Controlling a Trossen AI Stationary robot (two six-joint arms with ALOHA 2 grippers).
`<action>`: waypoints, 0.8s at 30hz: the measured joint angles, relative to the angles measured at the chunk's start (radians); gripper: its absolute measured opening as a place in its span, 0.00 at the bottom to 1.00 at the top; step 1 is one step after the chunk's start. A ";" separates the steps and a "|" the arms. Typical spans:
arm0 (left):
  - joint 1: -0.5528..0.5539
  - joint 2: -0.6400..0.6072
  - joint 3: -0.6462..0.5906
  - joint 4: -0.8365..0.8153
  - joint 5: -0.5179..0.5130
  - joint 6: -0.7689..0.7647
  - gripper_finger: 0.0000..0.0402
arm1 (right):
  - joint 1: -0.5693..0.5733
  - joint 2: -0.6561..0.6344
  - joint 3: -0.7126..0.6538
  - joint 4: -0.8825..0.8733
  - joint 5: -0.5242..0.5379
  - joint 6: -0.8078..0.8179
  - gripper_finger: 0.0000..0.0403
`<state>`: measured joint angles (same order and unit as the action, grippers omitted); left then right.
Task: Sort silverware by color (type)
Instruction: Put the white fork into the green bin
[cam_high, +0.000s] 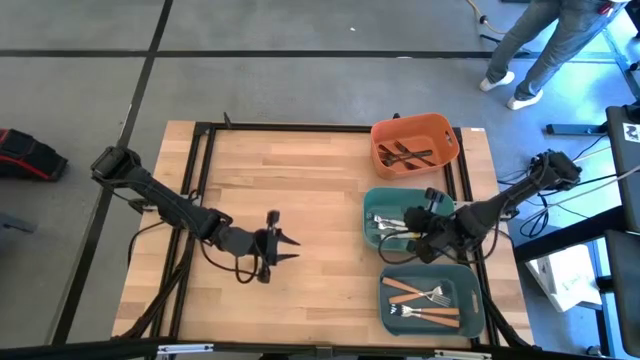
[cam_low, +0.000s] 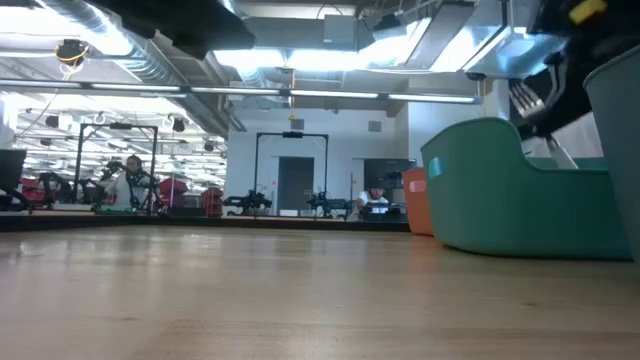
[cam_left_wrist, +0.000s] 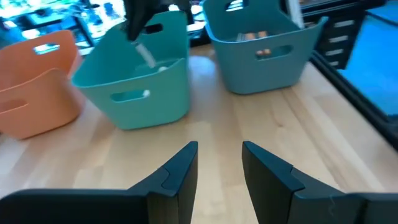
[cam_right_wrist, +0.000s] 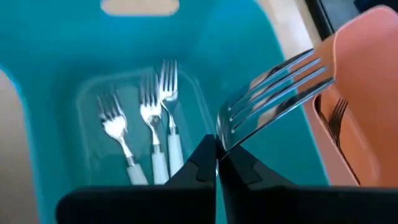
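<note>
One silver fork (cam_right_wrist: 273, 93) is pinched in your right end effector (cam_right_wrist: 216, 155), directly above the teal bin (cam_high: 372, 232) where three silver forks (cam_right_wrist: 144, 127) lie; its tines point toward the orange bin (cam_right_wrist: 364, 93). Your left end effector (cam_high: 283, 246) waits mid-bench, fingers apart, empty.

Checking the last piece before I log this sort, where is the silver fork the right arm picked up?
The silver fork is pinched in the right tool, held above the green bin, between the orange bin and blue bin.
</note>
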<state>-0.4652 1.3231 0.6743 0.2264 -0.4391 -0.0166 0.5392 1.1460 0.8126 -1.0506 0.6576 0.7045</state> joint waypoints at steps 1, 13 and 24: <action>0.000 0.000 0.000 0.000 0.014 0.000 0.30 | -0.011 0.001 -0.013 0.003 -0.009 -0.001 0.00; 0.008 0.000 0.000 -0.005 0.003 0.001 0.30 | -0.130 0.002 -0.074 0.016 -0.139 -0.002 0.00; 0.007 0.000 0.000 -0.008 0.003 -0.006 0.30 | -0.128 0.002 -0.117 0.116 -0.201 -0.028 0.00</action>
<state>-0.4578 1.3231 0.6743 0.2180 -0.4358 -0.0227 0.4110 1.1481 0.6956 -0.9343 0.4568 0.6769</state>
